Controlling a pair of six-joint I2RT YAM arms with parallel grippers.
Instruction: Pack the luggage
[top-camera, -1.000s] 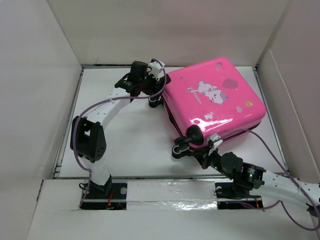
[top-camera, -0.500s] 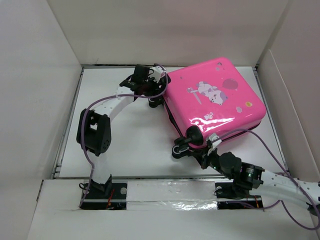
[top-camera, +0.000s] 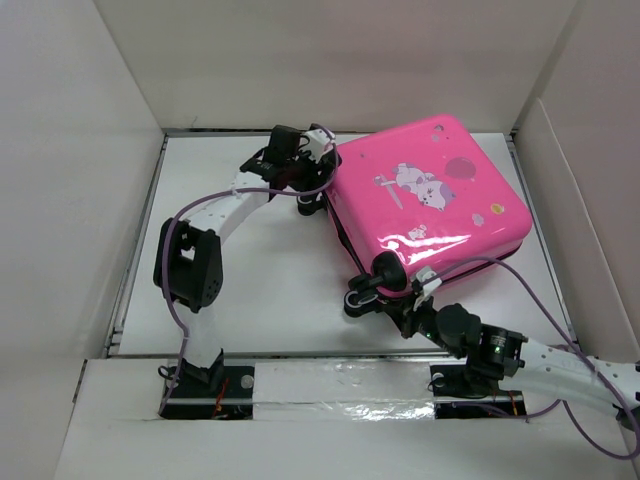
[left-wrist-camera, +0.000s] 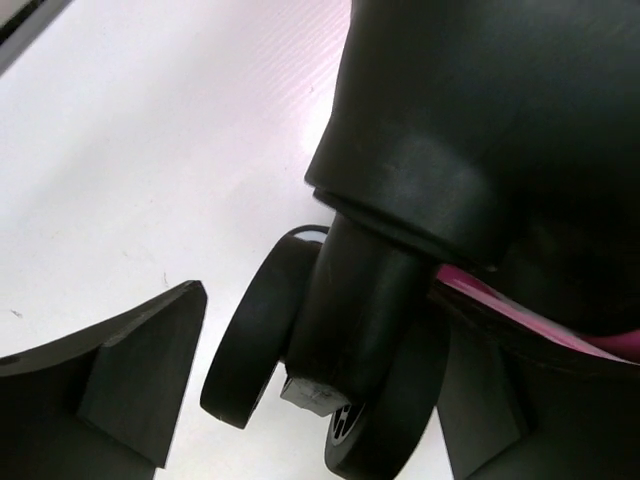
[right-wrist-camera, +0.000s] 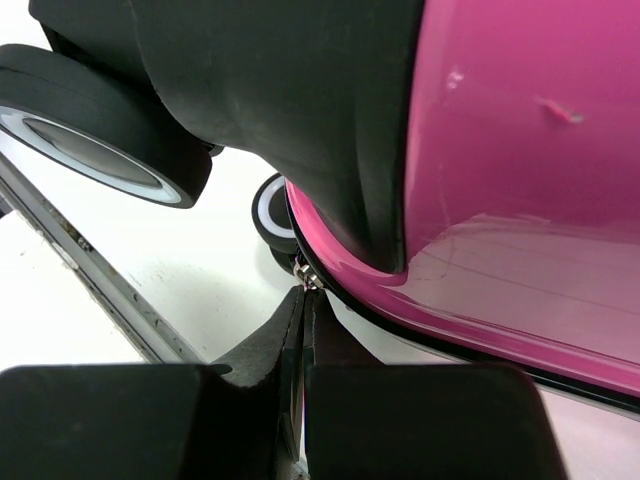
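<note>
**Left arm moves in on the suitcase corner**

The left gripper (left-wrist-camera: 325, 330), fingers spread, has moved down to straddle a black wheel (left-wrist-camera: 250, 340) of the closed luggage (top-camera: 430, 195), which lies far right on the table (top-camera: 260, 280). The right gripper (right-wrist-camera: 303, 310) stays clenched at its near edge.

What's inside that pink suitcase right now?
Nothing inside shows. The suitcase lies shut on the table, printed lid up, so whatever it holds is covered. Only its pink shell and black wheels can be seen.
</note>
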